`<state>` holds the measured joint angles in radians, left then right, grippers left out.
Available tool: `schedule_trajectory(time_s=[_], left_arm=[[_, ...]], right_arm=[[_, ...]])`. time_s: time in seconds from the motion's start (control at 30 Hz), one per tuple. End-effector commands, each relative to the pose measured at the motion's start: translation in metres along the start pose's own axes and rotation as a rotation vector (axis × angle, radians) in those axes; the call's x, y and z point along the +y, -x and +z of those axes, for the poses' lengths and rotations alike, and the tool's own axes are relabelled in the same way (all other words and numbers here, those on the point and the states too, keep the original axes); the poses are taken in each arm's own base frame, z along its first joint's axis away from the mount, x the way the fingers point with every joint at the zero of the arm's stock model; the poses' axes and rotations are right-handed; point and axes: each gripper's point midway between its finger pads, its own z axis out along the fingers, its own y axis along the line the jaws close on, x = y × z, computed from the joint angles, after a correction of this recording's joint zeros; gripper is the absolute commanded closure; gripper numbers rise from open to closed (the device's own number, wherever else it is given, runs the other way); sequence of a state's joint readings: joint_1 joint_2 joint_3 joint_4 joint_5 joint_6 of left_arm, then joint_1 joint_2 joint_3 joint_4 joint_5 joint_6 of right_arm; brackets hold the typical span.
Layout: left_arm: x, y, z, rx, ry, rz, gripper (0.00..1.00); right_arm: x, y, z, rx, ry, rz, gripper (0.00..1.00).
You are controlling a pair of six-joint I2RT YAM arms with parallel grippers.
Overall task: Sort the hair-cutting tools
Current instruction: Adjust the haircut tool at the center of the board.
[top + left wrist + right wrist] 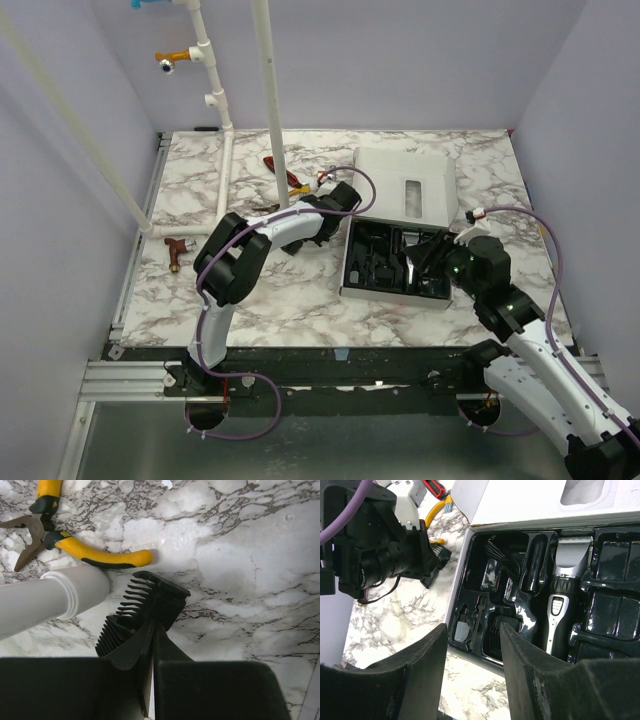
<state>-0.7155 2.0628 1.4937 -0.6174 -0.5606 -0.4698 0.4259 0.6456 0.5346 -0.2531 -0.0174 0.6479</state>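
Note:
A black comb-toothed clipper guard (pixel 150 602) lies on the marble, under the tips of my left gripper (pixel 152 632), which is shut. That gripper (pixel 333 220) is just left of the open case. The case's black moulded tray (pixel 465 565) holds the silver-headed clipper (pixel 565 587), another guard (pixel 495 632), a small clear bottle (pixel 461 630) and a thin brush. My right gripper (pixel 472 630) stands open and empty over the tray's right half.
Yellow-handled pliers (pixel 97 555) lie beside a white pipe (pixel 50 597) close to the black guard. The case's white lid (pixel 405 185) lies open behind the tray. A reddish-brown T-piece (pixel 178 247) sits at the left edge. White pipes (pixel 268 100) stand at the back.

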Motion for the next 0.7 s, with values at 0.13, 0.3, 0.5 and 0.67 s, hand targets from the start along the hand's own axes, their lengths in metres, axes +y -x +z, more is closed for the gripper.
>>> schedule_trajectory(time_s=[0.13,0.3,0.5,0.67], left_arm=[[-0.01,-0.029,-0.01,0.059,-0.064,0.014,0.97],[-0.022,-0.038,-0.024,0.018,-0.107,0.018,0.98],[-0.033,-0.059,-0.039,0.017,-0.151,0.03,0.99],[-0.022,-0.068,-0.063,-0.061,-0.185,-0.058,0.99]], right_arm=[[0.003,-0.001,-0.004,0.0,0.02,0.006,0.51],[0.003,0.001,-0.007,-0.004,0.017,0.001,0.51],[0.004,0.005,-0.011,-0.014,0.012,-0.005,0.51],[0.003,0.004,-0.011,-0.015,0.015,-0.002,0.51]])
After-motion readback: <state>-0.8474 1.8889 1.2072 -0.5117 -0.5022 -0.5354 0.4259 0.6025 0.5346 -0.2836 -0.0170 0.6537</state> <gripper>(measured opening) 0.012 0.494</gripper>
